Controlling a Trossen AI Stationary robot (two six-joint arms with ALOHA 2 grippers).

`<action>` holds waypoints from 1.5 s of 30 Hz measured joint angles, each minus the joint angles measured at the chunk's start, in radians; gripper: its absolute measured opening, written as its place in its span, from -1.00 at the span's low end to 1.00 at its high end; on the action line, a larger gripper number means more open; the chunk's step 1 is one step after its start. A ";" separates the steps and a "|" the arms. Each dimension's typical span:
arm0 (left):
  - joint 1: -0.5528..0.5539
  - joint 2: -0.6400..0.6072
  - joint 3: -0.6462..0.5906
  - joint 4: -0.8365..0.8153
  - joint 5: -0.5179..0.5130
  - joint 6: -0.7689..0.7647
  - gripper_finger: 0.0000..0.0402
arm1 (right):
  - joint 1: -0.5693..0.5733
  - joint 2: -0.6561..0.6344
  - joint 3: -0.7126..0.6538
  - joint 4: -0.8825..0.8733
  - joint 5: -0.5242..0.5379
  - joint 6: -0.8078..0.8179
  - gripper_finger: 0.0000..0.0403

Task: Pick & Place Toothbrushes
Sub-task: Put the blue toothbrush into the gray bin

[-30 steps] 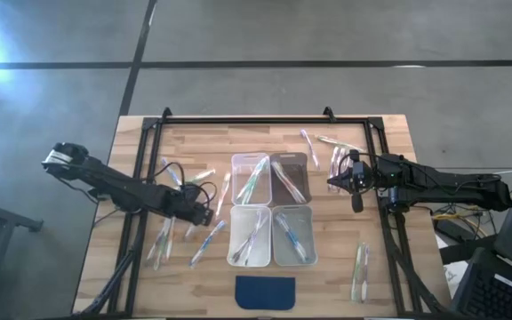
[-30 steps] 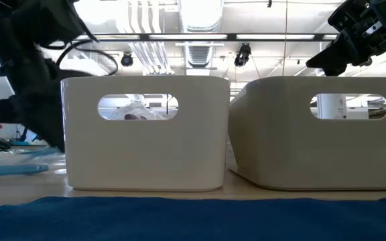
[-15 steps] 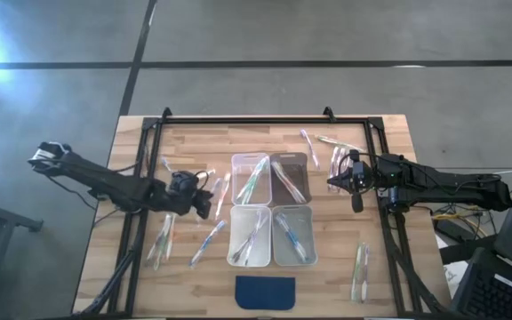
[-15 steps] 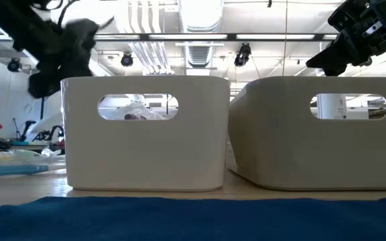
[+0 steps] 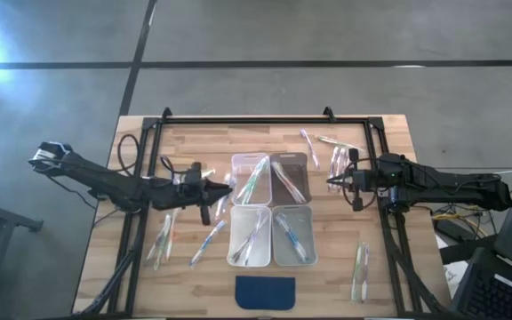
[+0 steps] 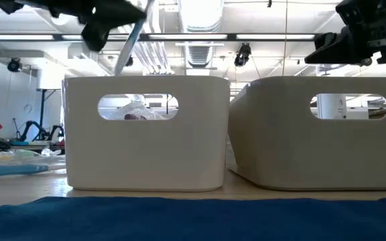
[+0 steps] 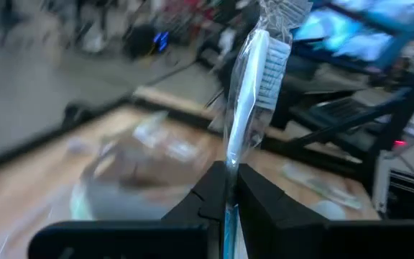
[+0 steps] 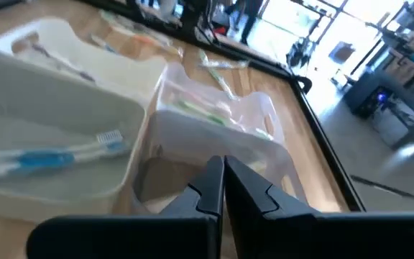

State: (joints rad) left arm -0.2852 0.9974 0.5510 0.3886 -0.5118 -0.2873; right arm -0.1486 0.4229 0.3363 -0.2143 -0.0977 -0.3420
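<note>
My left gripper (image 5: 215,188) hangs above the table just left of the four clear bins (image 5: 238,169). It is shut on one wrapped toothbrush (image 7: 254,79) with a blue handle and white bristles. In the low view this toothbrush (image 6: 131,41) slants above the near left bin's rim (image 6: 146,79). My right gripper (image 5: 331,183) hovers just right of the far right bin, shut, with nothing in it. More toothbrushes lie flat in the bins (image 5: 254,233) and loose on the wood at the left (image 5: 162,236) and right (image 5: 359,267). My left gripper pinches the toothbrush's handle (image 7: 228,160) between its two fingers (image 7: 208,188), through the clear wrapper. The fingers come about level from the table's left side. The bristle end (image 7: 272,65) sticks out past the fingertips, and the toothbrush hangs tilted, clear of the table and bins.
A dark blue flat pad (image 5: 266,292) lies at the near edge in front of the bins. A black frame (image 5: 238,119) runs along the table's far and side edges. Loose toothbrushes (image 5: 314,147) also lie on the far right wood.
My left gripper has risen from the table at the left with the toothbrush, tipped from pointing down to level, rolled, and gone toward the bins. The toothbrush is now lifted clear above the bin rims. My right gripper has rolled in place.
</note>
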 joint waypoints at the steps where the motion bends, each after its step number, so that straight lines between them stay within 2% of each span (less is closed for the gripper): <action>1: 0.000 0.008 0.000 0.039 0.013 0.046 -0.88 | 0.000 0.000 0.000 0.014 -0.017 0.047 -0.96; 6: 0.001 0.059 0.000 0.205 0.088 0.237 -0.88 | 0.000 0.008 -0.004 0.198 -0.034 0.276 -0.96; 9: 0.003 0.099 0.000 0.297 0.114 0.329 -0.88 | 0.002 0.050 -0.018 0.386 -0.039 0.485 -0.96; 11: 0.004 0.126 0.000 0.356 0.147 0.389 -0.88 | 0.002 0.091 -0.019 0.447 -0.052 0.566 -0.96; 16: 0.004 0.176 0.000 0.468 0.248 0.492 -0.87 | 0.028 0.241 -0.019 0.530 -0.137 0.537 -0.96; 23: 0.024 0.204 0.000 0.492 0.261 0.528 -0.87 | 0.120 0.480 -0.016 0.798 -0.140 0.448 -0.96; 31: 0.031 0.200 0.000 0.531 0.298 0.529 -0.87 | 0.228 0.731 0.061 1.020 -0.148 0.489 -0.87; 38: 0.033 0.196 0.000 0.540 0.357 0.524 -0.87 | 0.248 0.928 0.237 1.030 -0.161 0.519 -0.70; 45: 0.033 0.196 0.000 0.538 0.358 0.520 -0.87 | 0.242 1.062 0.396 0.893 -0.164 0.431 -0.44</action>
State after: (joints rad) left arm -0.2520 1.1934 0.5514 0.9265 -0.1535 0.2325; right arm 0.0933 1.4852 0.7318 0.6792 -0.2619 0.0887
